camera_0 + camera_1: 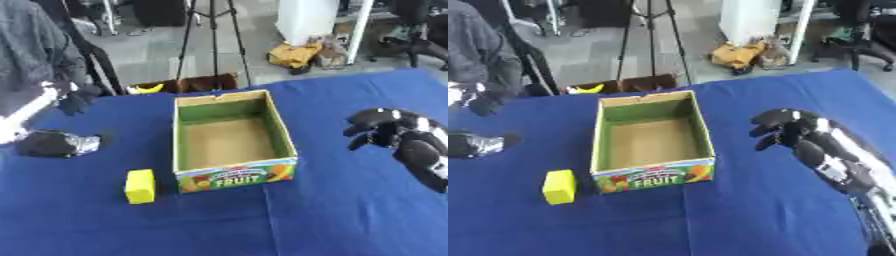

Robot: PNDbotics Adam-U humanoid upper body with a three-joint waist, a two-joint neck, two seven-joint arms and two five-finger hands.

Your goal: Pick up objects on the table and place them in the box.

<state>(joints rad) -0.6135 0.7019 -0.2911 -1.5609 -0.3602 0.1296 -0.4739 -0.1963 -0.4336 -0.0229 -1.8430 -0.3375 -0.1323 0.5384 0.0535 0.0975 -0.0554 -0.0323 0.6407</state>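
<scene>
Just one yellow block (140, 186), one box (230, 176); right hand (785, 129) fingers curled, empty.

Open fruit box mid-bench, one yellow block just off its corner.

The cardboard box (231, 172) sits upright on the blue bench (332, 215), top open, green inner walls and a bare brown floor showing, nothing inside. Its near wall carries a bright fruit print with the word FRUIT. The yellow block (140, 186) lies flat on the cloth just left of the box's near-left corner, close beside it with a sliver of blue between, long side running away from us.
</scene>
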